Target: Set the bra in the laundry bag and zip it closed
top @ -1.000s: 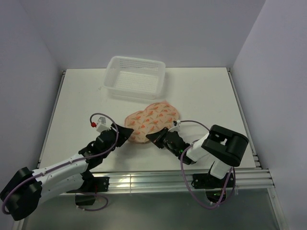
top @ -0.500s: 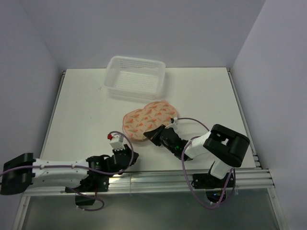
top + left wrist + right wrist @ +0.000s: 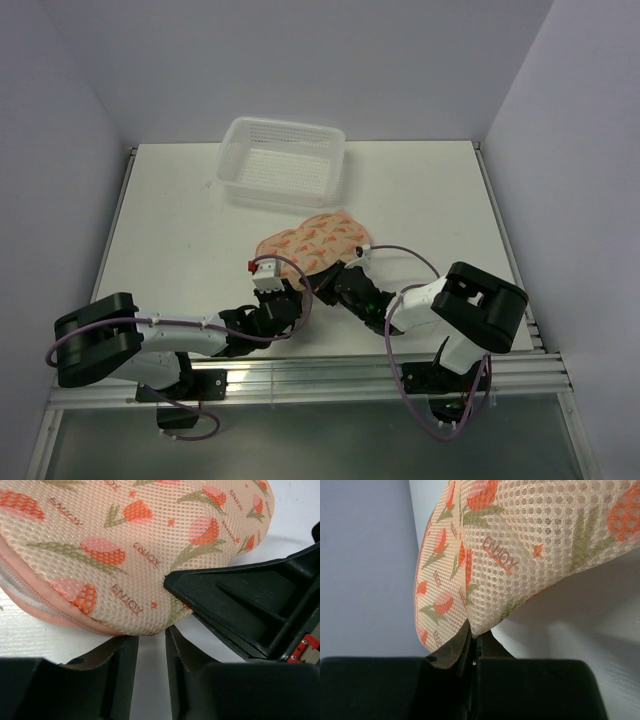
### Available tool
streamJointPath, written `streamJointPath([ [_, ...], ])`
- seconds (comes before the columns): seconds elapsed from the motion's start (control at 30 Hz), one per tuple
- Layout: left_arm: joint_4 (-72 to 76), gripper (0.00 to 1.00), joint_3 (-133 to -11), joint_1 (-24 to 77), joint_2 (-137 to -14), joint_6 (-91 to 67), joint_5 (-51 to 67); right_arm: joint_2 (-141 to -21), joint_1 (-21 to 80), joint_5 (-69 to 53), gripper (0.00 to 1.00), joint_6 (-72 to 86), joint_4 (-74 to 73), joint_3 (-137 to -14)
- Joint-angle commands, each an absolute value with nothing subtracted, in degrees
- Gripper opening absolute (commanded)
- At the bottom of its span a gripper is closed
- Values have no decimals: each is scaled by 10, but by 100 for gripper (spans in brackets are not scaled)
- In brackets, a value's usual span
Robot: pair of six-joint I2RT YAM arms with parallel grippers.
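From above, the laundry bag (image 3: 312, 240) lies on the white table (image 3: 180, 230) just near of the middle. The white basket (image 3: 283, 162) stands apart from it towards the far edge. Both arms reach in low from the near side. The left gripper (image 3: 296, 298) sits at the bag's near left edge. The right gripper (image 3: 327, 284) is at the near edge just to its right, and the two are almost touching.

In the left wrist view, the left fingers (image 3: 124, 657) stand a little apart with bare table between them, grasping nothing. The bag's zipper edge (image 3: 60, 615) lies just at their tips. The right gripper's black wedge lies against the bag from the right.

In the right wrist view, the jaws are clamped tight on a fold of the bag's mesh edge, and the bag rises away from them.
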State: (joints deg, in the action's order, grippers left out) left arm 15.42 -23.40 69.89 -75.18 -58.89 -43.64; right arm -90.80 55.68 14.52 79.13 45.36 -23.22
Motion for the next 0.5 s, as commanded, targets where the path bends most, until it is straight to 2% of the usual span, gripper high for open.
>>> streamJointPath([
  [0.0,198,34,-256,694,-766,-550,-457,-885,562,148,0,786,466,-227],
  [0.03,199,33,-255,694,-765,-550,-459,-883,562,147,0,787,465,-226],
  [0.13,205,42,-251,693,-760,-548,-469,-877,562,140,0,787,466,-221],
  [0.23,210,43,-253,693,-764,-539,-469,-867,562,134,0,787,463,-217],
  [0.47,228,24,-258,689,-784,-528,-470,-844,564,118,0,792,462,-194],
])
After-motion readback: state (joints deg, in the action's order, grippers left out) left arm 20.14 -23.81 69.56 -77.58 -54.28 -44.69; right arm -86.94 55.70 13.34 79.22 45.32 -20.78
